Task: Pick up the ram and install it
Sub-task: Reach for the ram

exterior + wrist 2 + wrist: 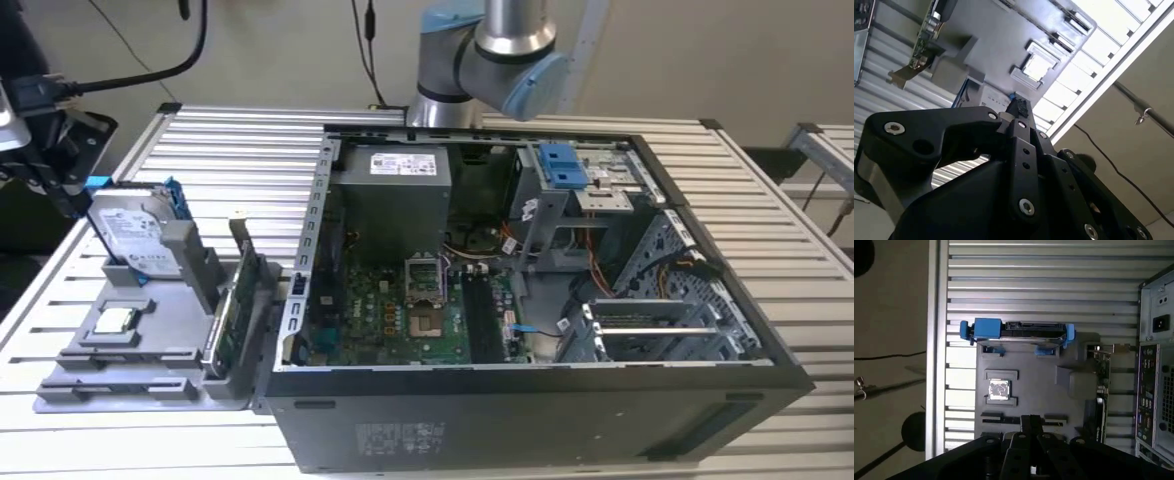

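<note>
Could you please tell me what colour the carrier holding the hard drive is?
Blue; the carrier shows best in the first wrist view.

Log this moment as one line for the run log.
pincer: above gray parts holder, aimed at slot beside processor chip | hard drive: standing in holder | computer case: open

I count one case [534, 420], one hard drive [134, 235], one chip [118, 320], one green card [224, 325], one grey holder [134, 378], one table [200, 130], and my one tool [1030, 420].
</note>
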Action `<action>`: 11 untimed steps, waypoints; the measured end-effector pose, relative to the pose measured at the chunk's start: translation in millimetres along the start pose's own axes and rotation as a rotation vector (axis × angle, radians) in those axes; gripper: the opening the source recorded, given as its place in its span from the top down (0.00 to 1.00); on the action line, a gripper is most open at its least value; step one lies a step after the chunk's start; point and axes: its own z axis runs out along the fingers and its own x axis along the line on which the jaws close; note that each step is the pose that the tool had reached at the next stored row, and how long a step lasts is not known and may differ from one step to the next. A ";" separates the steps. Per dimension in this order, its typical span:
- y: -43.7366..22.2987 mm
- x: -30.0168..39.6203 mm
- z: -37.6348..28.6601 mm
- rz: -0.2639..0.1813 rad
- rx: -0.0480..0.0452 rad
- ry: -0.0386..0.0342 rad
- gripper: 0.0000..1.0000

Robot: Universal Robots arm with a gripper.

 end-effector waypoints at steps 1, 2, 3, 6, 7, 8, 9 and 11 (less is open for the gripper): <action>-1.2 -0.2 0.1 -0.001 0.0000 0.0007 0.89; -2.5 -0.4 0.3 -0.002 0.0000 0.0012 0.89; -3.7 -0.5 0.4 -0.003 0.0001 0.0019 0.89; -7.3 -0.8 0.8 -0.006 0.0002 0.0033 0.89; -8.6 -0.9 0.9 -0.007 0.0002 0.0037 0.89; -9.8 -1.0 1.1 -0.008 0.0002 0.0040 0.89; -11.2 -1.1 1.2 -0.009 0.0002 0.0045 0.89; -14.1 -1.3 1.4 -0.011 0.0003 0.0053 0.89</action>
